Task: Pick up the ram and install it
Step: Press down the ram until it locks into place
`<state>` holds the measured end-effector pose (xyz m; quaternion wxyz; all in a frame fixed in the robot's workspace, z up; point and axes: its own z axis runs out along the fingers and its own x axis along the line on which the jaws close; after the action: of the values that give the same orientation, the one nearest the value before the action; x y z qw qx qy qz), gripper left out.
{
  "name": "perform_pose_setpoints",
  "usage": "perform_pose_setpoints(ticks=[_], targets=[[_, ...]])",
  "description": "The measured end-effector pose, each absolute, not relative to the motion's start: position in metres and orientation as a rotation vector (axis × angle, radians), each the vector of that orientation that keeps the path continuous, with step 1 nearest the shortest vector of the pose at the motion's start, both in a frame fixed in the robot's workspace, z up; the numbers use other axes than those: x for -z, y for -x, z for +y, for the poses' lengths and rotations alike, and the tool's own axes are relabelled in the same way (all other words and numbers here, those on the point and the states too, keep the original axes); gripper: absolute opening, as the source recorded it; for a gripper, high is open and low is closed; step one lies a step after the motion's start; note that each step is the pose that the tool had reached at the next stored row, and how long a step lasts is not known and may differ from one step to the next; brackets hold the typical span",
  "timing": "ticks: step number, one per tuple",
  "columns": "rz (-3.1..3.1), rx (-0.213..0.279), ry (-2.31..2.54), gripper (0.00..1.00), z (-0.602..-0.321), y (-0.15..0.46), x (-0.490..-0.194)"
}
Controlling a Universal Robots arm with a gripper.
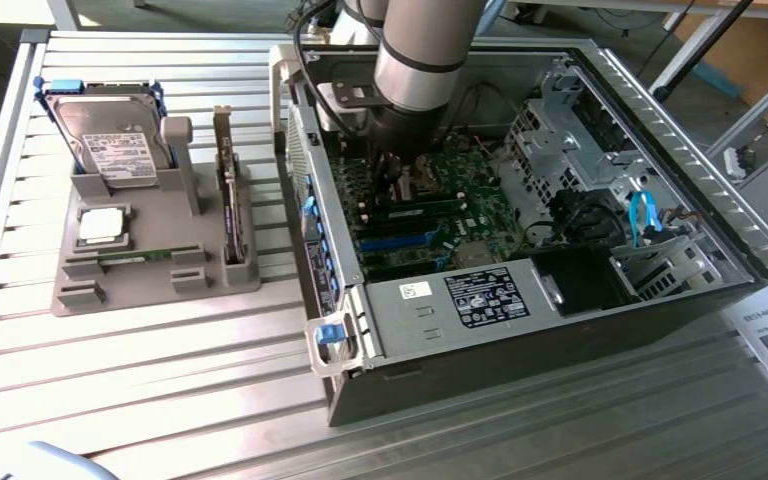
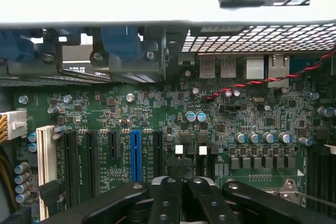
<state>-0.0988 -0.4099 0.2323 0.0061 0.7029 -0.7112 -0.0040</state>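
The ram (image 1: 135, 256) lies flat in the rear of the two front grooves of the grey holder (image 1: 91, 295), just below the square processor (image 1: 101, 225), with the expansion card (image 1: 231, 215) on edge at its end towards the exterior view's right. It's well apart from the gripper (image 2: 182, 184), which is down inside the open computer case (image 1: 651, 100). Its fingers are pressed together with nothing seen between them, low over the motherboard (image 2: 157, 108), with case walls close around the arm. Open slatted table (image 1: 157, 400) lies in front of the holder.

The surface (image 1: 157, 390) is ribbed, shiny metal. The computer case (image 1: 704, 130) is dull grey metal. The holder (image 1: 131, 270) looks matt grey plastic. The tool (image 2: 181, 195) is glossy black.
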Motion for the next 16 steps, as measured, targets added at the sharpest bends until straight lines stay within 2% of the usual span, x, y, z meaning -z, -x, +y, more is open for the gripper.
perform_pose_setpoints(ticks=[16], targets=[[-2.226, 0.013, -2.2, 0.1, -0.4107, 0.0988, -0.2303]])
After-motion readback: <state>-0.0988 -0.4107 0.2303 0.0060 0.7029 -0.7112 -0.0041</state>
